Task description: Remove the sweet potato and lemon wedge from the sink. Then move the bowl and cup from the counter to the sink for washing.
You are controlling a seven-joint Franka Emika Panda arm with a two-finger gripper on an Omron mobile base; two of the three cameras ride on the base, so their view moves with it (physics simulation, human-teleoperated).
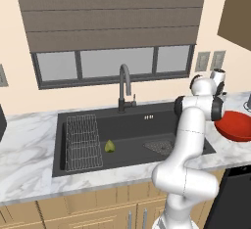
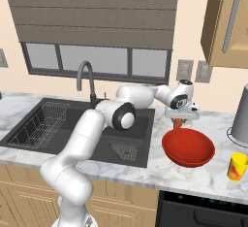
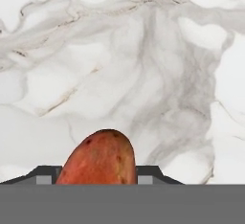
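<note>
The arm reaches far to the right, past the sink (image 2: 72, 134). Its gripper (image 2: 178, 123) points down over the counter (image 2: 160, 170), jaws holding the sweet potato (image 3: 98, 158), just behind the bowl (image 2: 188, 147).

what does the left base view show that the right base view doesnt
Left base view alone: the lemon wedge lying on the sink floor beside the wire rack; in the right base view the arm covers that spot.

Right base view alone: the cup on the counter right of the bowl, a grey vessel behind it, and the gripper holding the sweet potato above the counter just behind the bowl.

Both: the sink, faucet, drain grate, rack and the bowl.
</note>
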